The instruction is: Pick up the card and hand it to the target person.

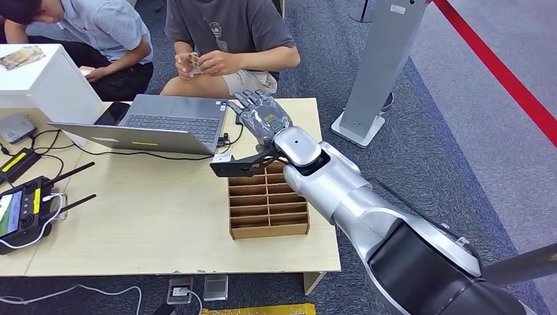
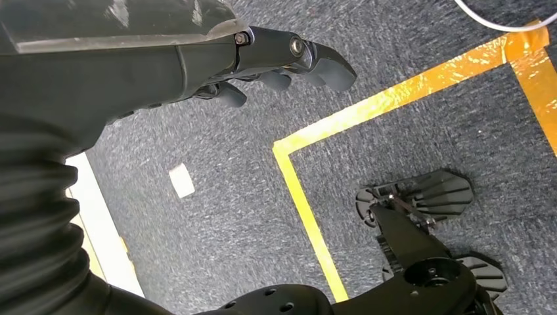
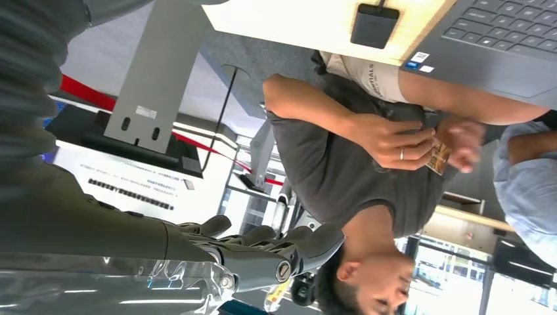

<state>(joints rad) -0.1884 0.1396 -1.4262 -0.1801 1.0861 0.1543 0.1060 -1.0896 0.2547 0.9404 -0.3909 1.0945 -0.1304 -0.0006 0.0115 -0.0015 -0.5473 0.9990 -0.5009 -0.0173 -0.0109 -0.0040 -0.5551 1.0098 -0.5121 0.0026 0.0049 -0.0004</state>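
A person in a grey T-shirt (image 1: 230, 29) sits at the table's far side and holds a small tan card (image 1: 192, 62) between both hands. The same card (image 3: 439, 157) appears in the right wrist view, in that person's fingers. My right hand (image 1: 263, 118) reaches out over the far table edge toward this person, fingers stretched and apart, thumb out to the side, with nothing in it. Its fingers (image 3: 289, 252) look bare in the right wrist view too. My left hand (image 2: 263, 62) hangs over the carpet with nothing in it, fingers loosely bent.
An open laptop (image 1: 164, 121) and a cardboard divider box (image 1: 268, 203) sit on the wooden table (image 1: 151, 223), with a controller (image 1: 23, 210) at the left. A second person (image 1: 98, 33) sits far left. A grey stand (image 1: 381, 72) rises on the right.
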